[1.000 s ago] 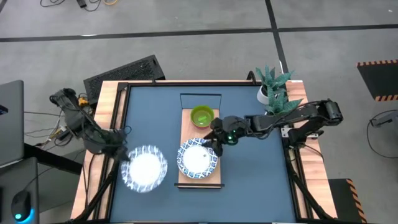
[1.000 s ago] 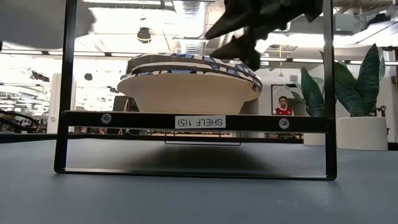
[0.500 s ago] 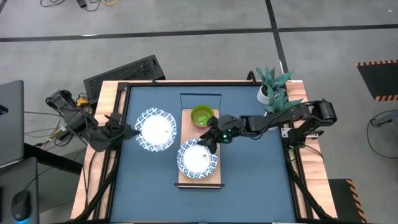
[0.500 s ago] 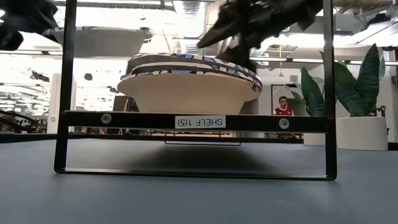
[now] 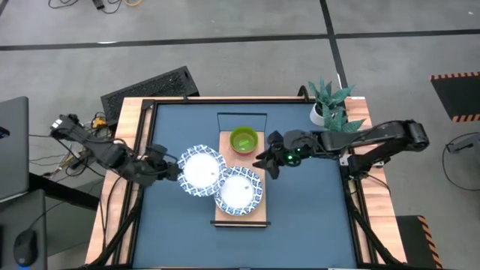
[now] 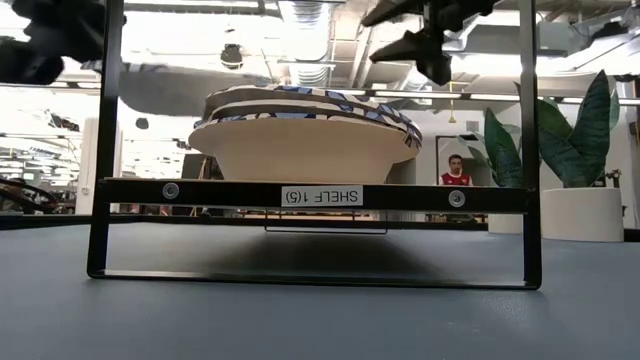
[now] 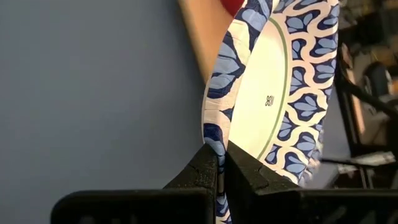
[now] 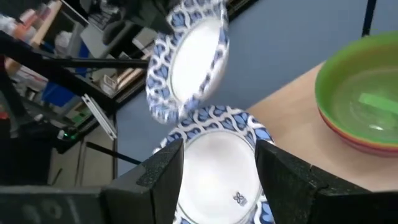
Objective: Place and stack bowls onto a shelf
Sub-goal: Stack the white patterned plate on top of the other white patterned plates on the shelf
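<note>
A white dish with a blue patterned rim (image 5: 201, 169) is hanging in the air just left of the wooden shelf (image 5: 225, 211), its right edge overlapping the rim of a second patterned dish (image 5: 239, 190) that is sitting on the shelf's near end. The left gripper (image 5: 169, 171) is clenching the carried dish by its left rim; in the left wrist view the two dark fingers (image 7: 208, 171) are pinching that rim (image 7: 214, 134) between them, with the dish's face in view beyond them. A green bowl (image 5: 244, 139) is resting on the shelf's far end, nested on a red one whose edge shows beneath it in the right wrist view (image 8: 348, 134). Bare board is lying between the green bowl and the seated dish. The right gripper (image 5: 268, 163) is hovering off the shelf's right edge, level with that gap, its fingers spread and grasping nothing. Dark blue tabletop (image 5: 315, 210) is lying bare on both sides of the shelf. A potted plant (image 5: 328, 105) is standing at the far right corner.
</note>
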`<act>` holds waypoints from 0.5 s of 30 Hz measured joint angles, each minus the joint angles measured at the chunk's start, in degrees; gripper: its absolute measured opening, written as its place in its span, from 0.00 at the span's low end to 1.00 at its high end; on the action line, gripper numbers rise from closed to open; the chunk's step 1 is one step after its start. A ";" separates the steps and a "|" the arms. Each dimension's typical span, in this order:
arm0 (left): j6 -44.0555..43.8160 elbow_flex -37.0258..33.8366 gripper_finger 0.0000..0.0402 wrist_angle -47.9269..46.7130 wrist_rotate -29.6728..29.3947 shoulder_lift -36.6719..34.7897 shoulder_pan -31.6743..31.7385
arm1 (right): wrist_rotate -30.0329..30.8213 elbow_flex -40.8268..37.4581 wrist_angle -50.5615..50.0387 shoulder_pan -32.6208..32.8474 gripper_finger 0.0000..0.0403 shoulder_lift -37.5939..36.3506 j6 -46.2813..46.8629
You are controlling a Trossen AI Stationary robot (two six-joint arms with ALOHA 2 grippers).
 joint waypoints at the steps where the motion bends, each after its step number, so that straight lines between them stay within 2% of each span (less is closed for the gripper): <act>1: 1.67 0.00 0.00 1.89 1.09 0.71 0.85 | 0.02 0.05 -0.43 0.00 0.55 -0.43 0.00; 3: 3.91 0.00 0.00 4.96 3.91 2.38 2.65 | 0.04 -0.02 -1.68 0.00 0.55 -0.86 0.00; 9: 3.54 0.00 0.00 4.76 11.99 7.56 5.55 | 0.02 0.00 -2.93 0.64 0.55 -0.39 -0.04; 15: 2.30 0.00 0.00 7.06 13.12 9.01 5.68 | 0.01 -0.02 -3.98 1.90 0.55 -0.25 -1.14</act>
